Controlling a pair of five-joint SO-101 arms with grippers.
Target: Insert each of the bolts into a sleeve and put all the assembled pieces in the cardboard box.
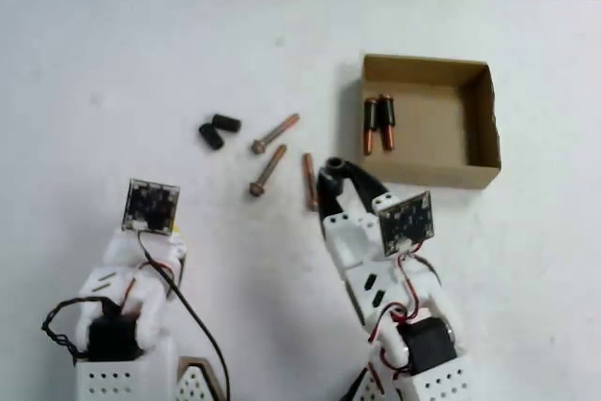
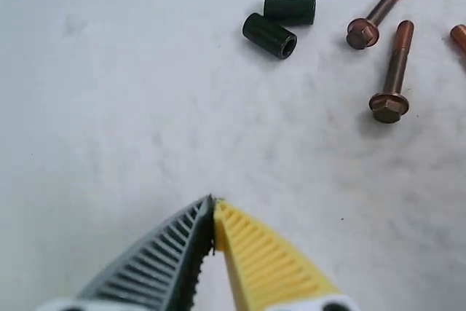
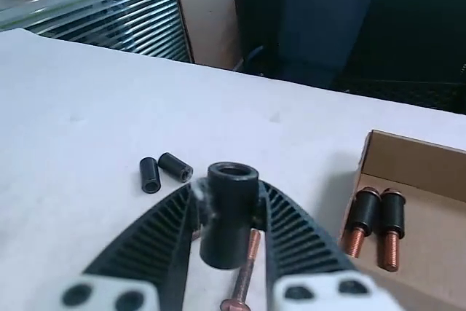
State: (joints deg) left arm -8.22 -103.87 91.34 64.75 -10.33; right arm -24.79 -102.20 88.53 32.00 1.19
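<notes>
Right gripper (image 3: 228, 196) clamped on an upright sleeve (image 3: 227, 232), bore upward, just beside the nearest bolt (image 3: 247, 260), which lies flat on the table, head toward that arm; left gripper (image 2: 213, 213) closed empty, farther off.

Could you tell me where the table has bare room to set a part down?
Free: the table left of the loose sleeves, its far strip behind the box, and the box's right half beside the two assemblies. Crowded: between sleeves and box, with three bolts and the right gripper holding a sleeve.
</notes>
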